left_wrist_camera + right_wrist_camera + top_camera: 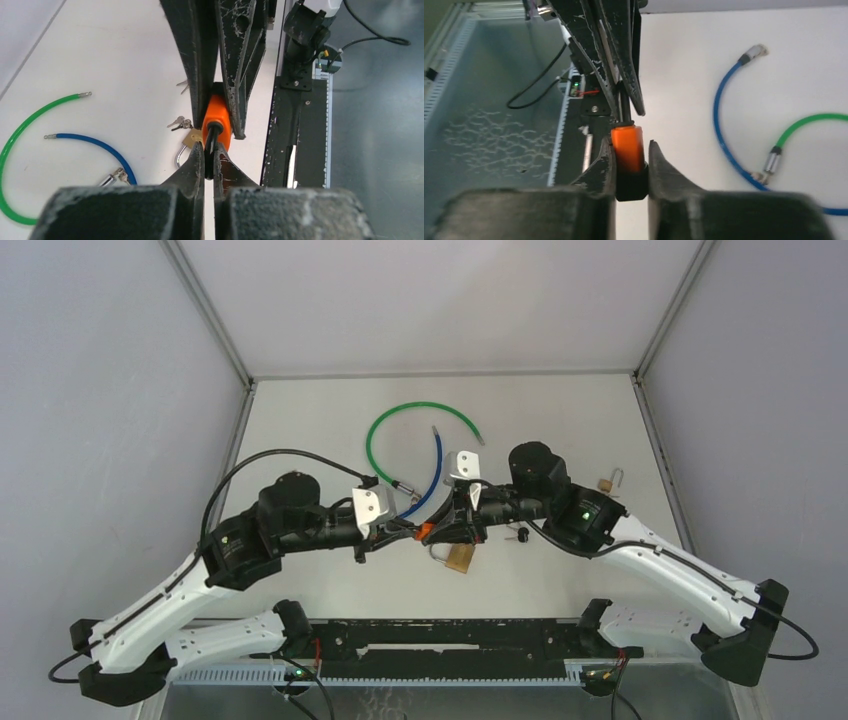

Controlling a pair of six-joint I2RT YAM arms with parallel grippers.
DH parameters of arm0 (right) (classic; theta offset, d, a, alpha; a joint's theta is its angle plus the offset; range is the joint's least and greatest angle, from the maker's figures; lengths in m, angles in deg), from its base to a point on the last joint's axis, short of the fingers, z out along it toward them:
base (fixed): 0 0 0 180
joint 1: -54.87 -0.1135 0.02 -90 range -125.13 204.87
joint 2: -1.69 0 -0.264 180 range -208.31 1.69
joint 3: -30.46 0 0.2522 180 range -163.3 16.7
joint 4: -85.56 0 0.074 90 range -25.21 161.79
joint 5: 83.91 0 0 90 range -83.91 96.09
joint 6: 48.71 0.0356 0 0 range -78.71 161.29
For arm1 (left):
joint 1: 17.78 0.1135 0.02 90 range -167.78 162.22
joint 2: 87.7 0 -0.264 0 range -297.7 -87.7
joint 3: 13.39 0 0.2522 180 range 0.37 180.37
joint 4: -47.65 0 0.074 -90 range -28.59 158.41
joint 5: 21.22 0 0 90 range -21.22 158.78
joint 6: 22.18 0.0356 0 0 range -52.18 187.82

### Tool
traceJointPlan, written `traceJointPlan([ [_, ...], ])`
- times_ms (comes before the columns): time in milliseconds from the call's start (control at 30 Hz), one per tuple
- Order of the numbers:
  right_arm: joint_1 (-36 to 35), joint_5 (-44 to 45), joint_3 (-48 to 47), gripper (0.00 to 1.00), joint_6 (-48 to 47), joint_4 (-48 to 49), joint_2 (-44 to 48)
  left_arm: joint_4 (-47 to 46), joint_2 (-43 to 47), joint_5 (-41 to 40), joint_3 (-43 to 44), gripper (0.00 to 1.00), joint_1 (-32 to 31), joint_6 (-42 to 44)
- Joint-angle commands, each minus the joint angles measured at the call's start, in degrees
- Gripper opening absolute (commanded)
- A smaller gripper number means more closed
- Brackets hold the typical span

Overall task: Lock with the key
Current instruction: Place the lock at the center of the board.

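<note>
An orange lock (427, 532) (218, 117) (626, 142) with a black end is held above the table's middle, between both grippers. My right gripper (443, 528) (630, 147) is closed on its body, and the black end fills the gap between the jaws. A thin black shackle (210, 145) sticks out of the lock's near end in the left wrist view. My left gripper (408, 531) (209, 151) is shut on that shackle. The two grippers face each other tip to tip.
A brass padlock (459, 558) (191, 138) lies on the table just under the grippers, loose keys (519, 534) (178, 122) beside it. A smaller brass padlock (607, 483) sits at the right. A green cable (420, 420) (814, 122) and a blue cable (432, 475) (719, 130) lie behind.
</note>
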Motion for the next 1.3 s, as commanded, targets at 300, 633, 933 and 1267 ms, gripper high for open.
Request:
traceJointPlan([
  [300, 26.0, -3.3, 8.1, 0.0, 26.2, 7.4, -2.1, -18.3, 6.0, -19.2, -11.2, 1.0, 0.4, -8.5],
  [633, 48.1, -5.4, 15.2, 0.0, 34.0, 10.2, -24.1, -23.9, 23.1, -26.2, -36.3, 1.0, 19.6, -26.4],
  [933, 52.9, -2.8, 14.1, 0.26, 35.7, 10.4, -39.1, -26.9, 35.9, -21.2, -48.7, 1.0, 33.9, -38.0],
  [1267, 55.3, 23.3, 4.1, 0.77, 24.9, -13.2, -25.2, -28.0, 40.0, -19.2, -48.9, 1.0, 35.4, -37.3],
])
